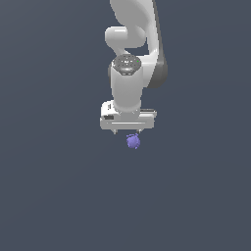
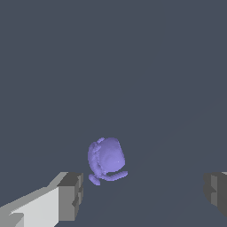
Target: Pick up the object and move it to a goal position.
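While arm points straight down | end effector (image 1: 128, 132) spread wide — over blob (image 1: 133, 141) — not touching

Flat, even sim lighting, both views; dim slate-grey bkgd w/ no cast shadows or glare. White arm (image 1: 128, 73) shaded softly, brighter on exterior view's left side, darker on right. Purple object (image 2: 106, 160) has mild shading only. Edges crisp, no blur, no edge distortion; low-res render.

Object (image 2: 106, 158) matt, lumpy; claw (image 2: 142, 195) smooth, glossy white.
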`<state>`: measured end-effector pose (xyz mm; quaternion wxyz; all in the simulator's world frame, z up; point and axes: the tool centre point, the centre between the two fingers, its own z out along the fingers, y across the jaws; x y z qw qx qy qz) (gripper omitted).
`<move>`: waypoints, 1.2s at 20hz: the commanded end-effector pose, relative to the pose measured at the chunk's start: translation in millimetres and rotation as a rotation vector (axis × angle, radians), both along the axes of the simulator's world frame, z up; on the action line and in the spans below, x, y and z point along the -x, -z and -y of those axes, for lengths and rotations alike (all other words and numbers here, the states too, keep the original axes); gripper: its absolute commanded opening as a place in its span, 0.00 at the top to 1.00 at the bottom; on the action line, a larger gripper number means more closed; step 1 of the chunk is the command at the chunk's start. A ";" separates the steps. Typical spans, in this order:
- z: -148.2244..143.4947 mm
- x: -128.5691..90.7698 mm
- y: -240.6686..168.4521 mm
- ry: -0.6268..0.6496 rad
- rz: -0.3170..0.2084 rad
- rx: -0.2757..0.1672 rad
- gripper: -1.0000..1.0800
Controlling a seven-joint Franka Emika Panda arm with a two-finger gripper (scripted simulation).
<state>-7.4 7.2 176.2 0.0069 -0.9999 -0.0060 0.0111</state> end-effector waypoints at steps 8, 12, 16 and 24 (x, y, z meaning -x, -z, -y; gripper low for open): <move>4.9 12.8 14.7 -0.018 -0.044 0.018 0.04; 6.3 16.5 18.8 -0.023 -0.056 0.023 0.04; 5.3 16.0 19.4 -0.028 -0.052 0.022 0.04; -4.8 20.2 38.0 -0.118 -0.033 0.021 0.04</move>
